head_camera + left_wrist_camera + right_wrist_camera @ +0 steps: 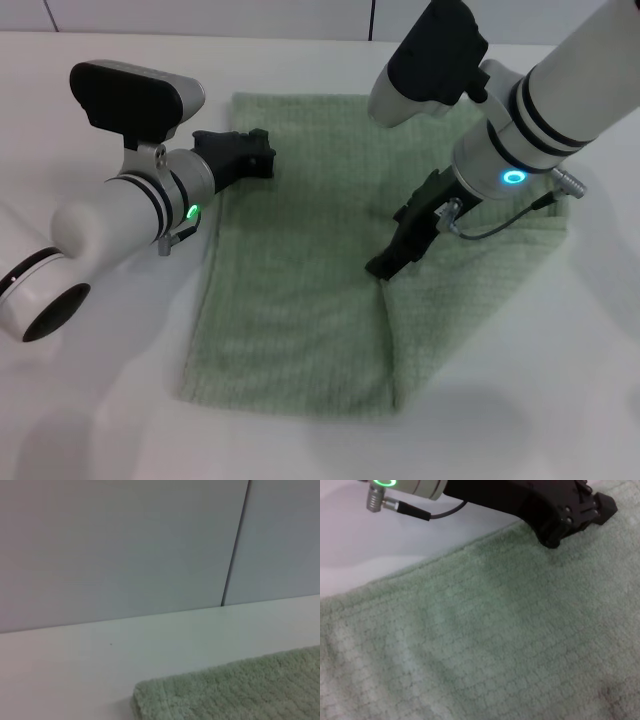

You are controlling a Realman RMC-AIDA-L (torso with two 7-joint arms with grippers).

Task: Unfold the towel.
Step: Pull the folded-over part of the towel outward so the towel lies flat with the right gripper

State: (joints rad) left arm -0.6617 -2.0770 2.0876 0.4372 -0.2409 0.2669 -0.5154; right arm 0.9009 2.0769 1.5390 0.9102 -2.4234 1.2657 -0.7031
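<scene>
Towel, pale green and unmarked by any readable label, lies spread on a white table, its right part doubled over in a flap. Seen from the head, the left gripper hovers at the towel's far left edge; its fingers are together. The right gripper presses down at the flap's edge, fingers apart on the cloth. The left wrist view shows a towel corner on the table before a grey panelled wall. The right wrist view shows ribbed cloth beneath the left gripper.
</scene>
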